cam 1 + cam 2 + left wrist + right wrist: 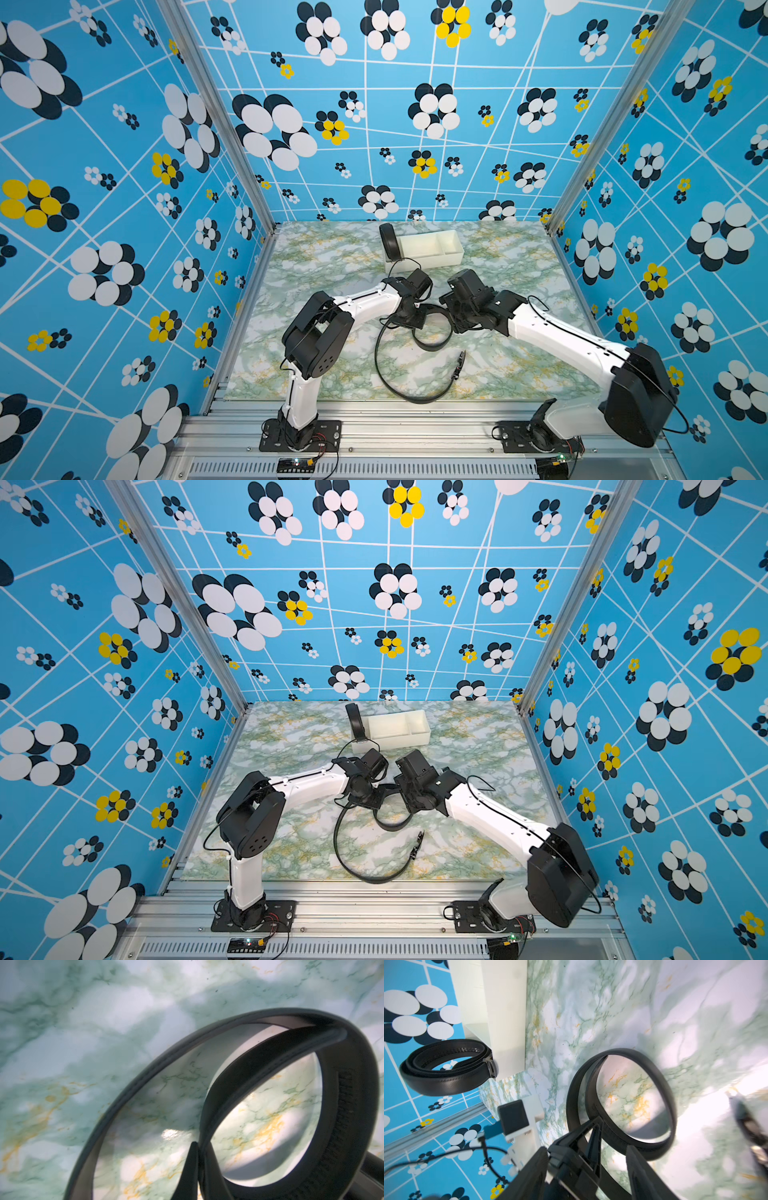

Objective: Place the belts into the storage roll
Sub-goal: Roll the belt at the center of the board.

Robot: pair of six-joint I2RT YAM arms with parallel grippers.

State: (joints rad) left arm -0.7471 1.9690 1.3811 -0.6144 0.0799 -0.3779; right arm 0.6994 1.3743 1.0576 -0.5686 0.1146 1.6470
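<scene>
The loose belt (pixel 353 1088) lies half-wound on the counter (pixel 316 257), its inner turn pinched by the closed left end effector (pixel 197 1147); the right end effector (pixel 613 1133) hovers above the strap, parted, holding nothing. On one pinch the springy coil may unwind. Whether the coiled belt (pixel 388 243) stands inside the storage tray (pixel 432 259) is unclear

The loose belt (pixel 419 400), a narrow black strap, curves across the desk (pixel 316 266). A small loop of it is pinched between the left fingers (pixel 187 1174), and its buckle end lies nearer the robot than they do. Beyond the fingers, the coiled belt (pixel 389 243) stands on edge at one end of the off-white, divided storage tray (pixel 432 262).
</scene>
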